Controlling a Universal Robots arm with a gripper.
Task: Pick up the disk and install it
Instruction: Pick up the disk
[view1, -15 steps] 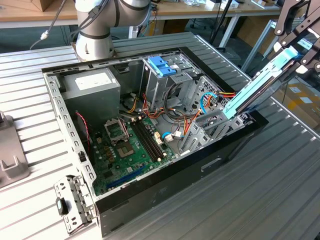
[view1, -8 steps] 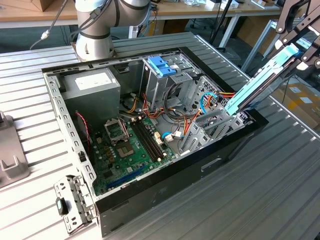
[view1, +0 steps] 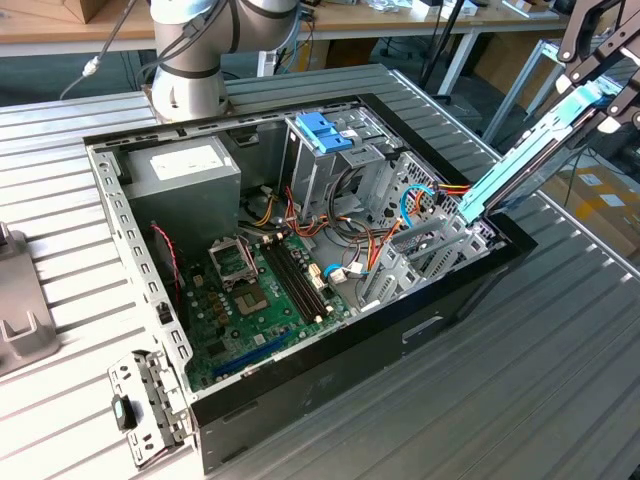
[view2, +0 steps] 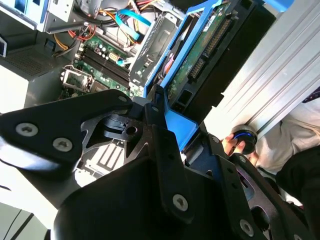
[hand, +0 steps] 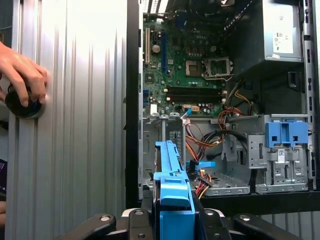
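The disk (view1: 520, 160), a thin drive in a light blue carrier, hangs tilted over the exterior view's right side of the open computer case (view1: 300, 360). Its lower end sits at the case's edge, just above the grey drive cage (view1: 415, 250). My gripper (view1: 605, 95) is shut on the disk's upper end. In the first wrist view the disk (hand: 172, 190) runs edge-on between the black fingers (hand: 137, 222) toward the cage (hand: 160, 145). The second wrist view shows the disk's circuit side (view2: 200, 55) beyond my gripper (view2: 160, 115).
A darker blue latch piece (view1: 325, 130) sits on a metal cage at the case's back. Cables crowd the space beside the motherboard (view1: 260, 290). A person's hand (hand: 20, 70) rests on a round black knob (hand: 22, 107) on the slatted table (view1: 540, 380). The arm's base (view1: 190, 70) stands behind the case.
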